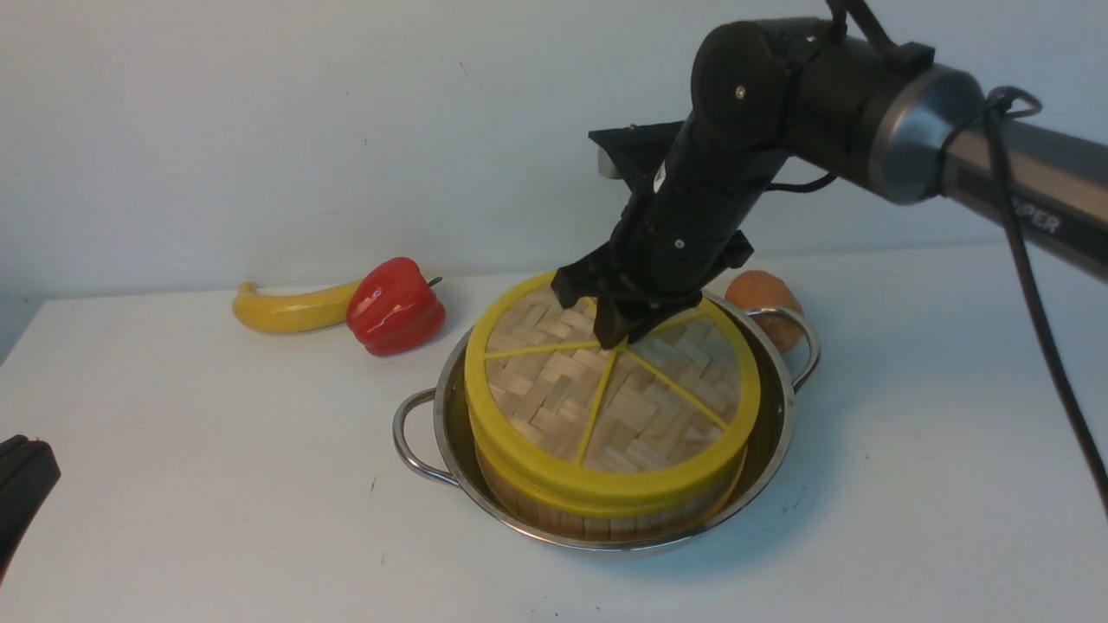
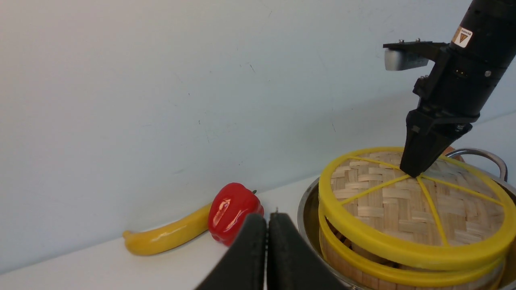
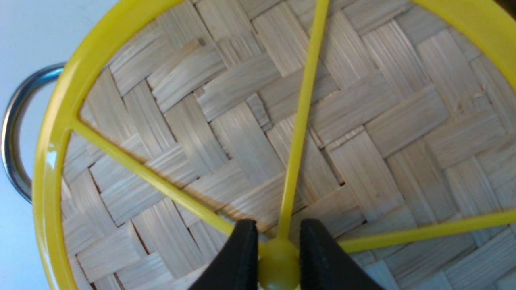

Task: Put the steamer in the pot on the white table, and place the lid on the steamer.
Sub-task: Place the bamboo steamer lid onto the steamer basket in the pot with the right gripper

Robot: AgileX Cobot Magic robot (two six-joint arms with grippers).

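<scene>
Right gripper (image 3: 279, 257) pinching the yellow knob (image 3: 279, 262) in the middle of the lid (image 1: 611, 389), fingers (image 3: 238, 257) snug on both sides. Lid sitting on the steamer (image 1: 597, 510), inside the pot (image 1: 450, 415) mid-table (image 1: 216, 484). Left gripper (image 2: 267, 249) squeezed shut, holding nothing, by the table's left edge.

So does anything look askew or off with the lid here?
The lid sits tilted on the steamer: the left wrist view shows a gap between their yellow rims on one side. The right gripper is shut on the lid's knob. Nothing looks spilled or damaged.
</scene>
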